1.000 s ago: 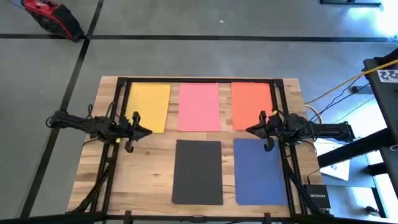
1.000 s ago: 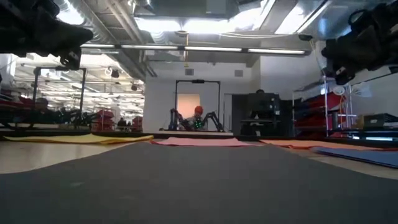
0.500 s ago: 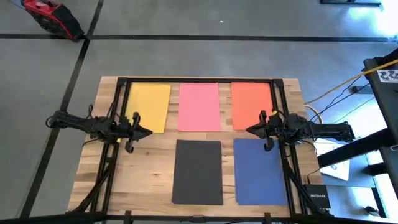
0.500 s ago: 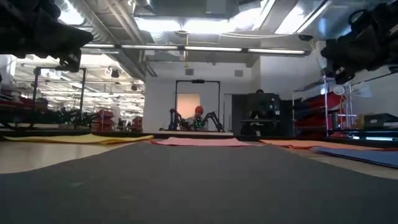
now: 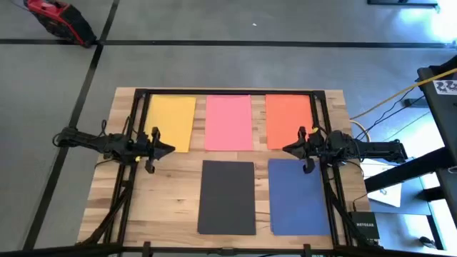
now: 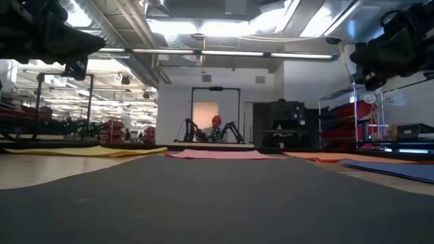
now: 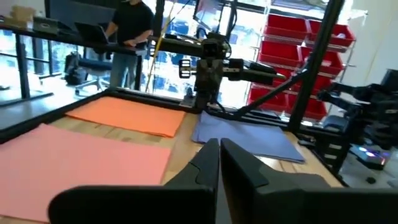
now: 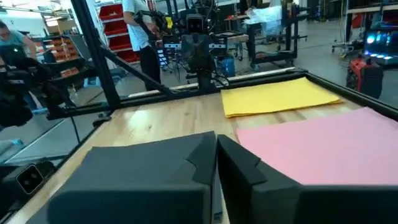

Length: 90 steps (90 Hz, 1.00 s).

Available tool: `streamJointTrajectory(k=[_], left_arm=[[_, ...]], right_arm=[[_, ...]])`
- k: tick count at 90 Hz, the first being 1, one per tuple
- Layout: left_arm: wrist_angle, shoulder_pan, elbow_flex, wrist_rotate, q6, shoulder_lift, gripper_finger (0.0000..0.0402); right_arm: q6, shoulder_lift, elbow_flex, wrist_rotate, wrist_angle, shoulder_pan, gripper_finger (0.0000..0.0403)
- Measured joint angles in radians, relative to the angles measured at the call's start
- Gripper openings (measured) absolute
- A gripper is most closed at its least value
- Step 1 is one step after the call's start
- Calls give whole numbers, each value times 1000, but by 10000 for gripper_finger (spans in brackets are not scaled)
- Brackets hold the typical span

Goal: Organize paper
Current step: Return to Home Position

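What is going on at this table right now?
Nobody is handling anything. Five papers lie sorted on the table: yellow paper, pink paper and orange paper in the far row, black paper and dark blue paper in the near row. The left gripper and the right gripper hover shut and empty at the two sides.

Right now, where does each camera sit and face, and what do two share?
High view: overhead, straight down on the table; both arms, left gripper and right gripper shut.
Low view: tabletop height, level across the black paper into the room; arm parts at upper corners.
Left wrist view: left arm, facing the right arm over orange paper and dark blue paper; own fingers.
Right wrist view: right arm, facing the left arm over yellow paper; own fingers.
Both wrist views share the pink paper.
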<state>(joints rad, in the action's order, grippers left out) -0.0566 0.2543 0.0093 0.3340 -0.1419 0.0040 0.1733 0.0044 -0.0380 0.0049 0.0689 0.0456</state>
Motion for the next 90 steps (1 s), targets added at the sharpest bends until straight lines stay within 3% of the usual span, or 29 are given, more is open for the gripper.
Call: streamJointTrajectory(k=[17,46,75,90], left_arm=[[-1,0,0,16,50,0,0],[-10,0,0,156,41,0,0],[-10,0,0,158,35,5,0],[-9,0,0,157,-42,5,0]], right_arm=[[-13,0,0,8,0,0,3],[-56,10,0,117,-15,0,3],[-50,63,0,116,-15,0,3],[-50,73,0,115,-14,0,3]])
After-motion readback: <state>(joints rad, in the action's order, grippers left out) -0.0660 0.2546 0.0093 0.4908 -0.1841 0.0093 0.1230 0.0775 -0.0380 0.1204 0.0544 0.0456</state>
